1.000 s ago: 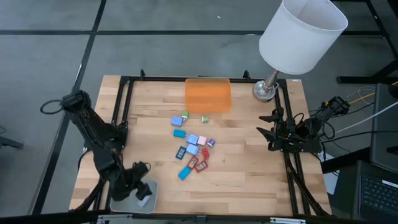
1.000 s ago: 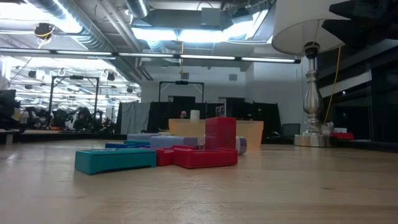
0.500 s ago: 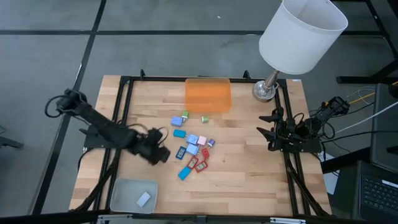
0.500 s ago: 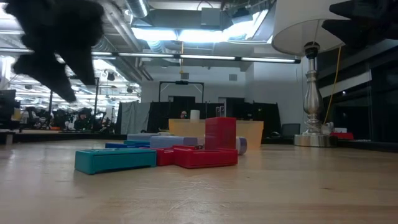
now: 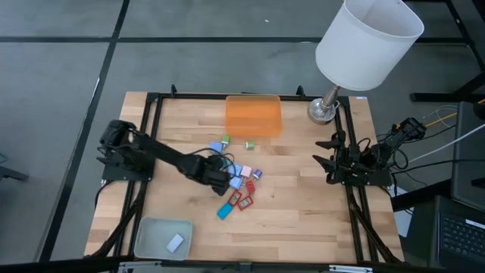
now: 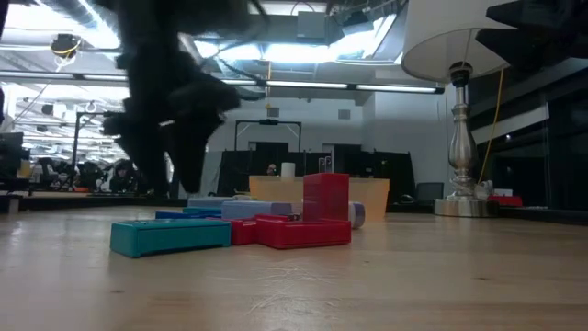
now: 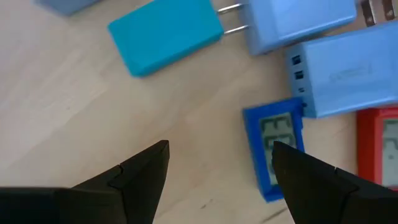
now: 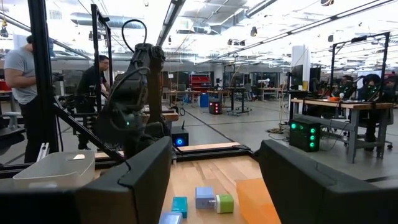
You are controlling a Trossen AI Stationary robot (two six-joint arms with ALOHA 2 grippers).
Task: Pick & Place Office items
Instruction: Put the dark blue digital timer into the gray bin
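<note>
Left arm: I am seeing it reaching across the table from the left side, its left gripper (image 5: 220, 176) hanging over the left edge of the cluster of office items (image 5: 236, 182).
Left jaws: I am reading them as spread apart with nothing between them; in the left wrist view bare wood is showing between the two dark fingers (image 7: 144, 174).
Under the left gripper: a teal block (image 7: 165, 33) is lying beyond the fingers, pale blue plug-like pieces (image 7: 323, 37) beside it, a small blue flat rectangle with a display (image 7: 273, 148) near one finger, and a red piece (image 7: 379, 143) at the frame's edge.
Office items: they are sitting mid-table in a loose pile, between the orange tray (image 5: 253, 114) at the far edge and the pale tray (image 5: 162, 237) at the near left corner.
Pale tray: it is holding one small pale piece (image 5: 175, 243).
Right arm: I am seeing it waiting at the table's right edge, right gripper (image 5: 327, 160) well apart from the pile.
Right jaws: they are standing open, holding nothing.
Lamp: its base (image 5: 322, 111) is standing at the far right corner.
Background: people are standing in the room beyond the table.
</note>
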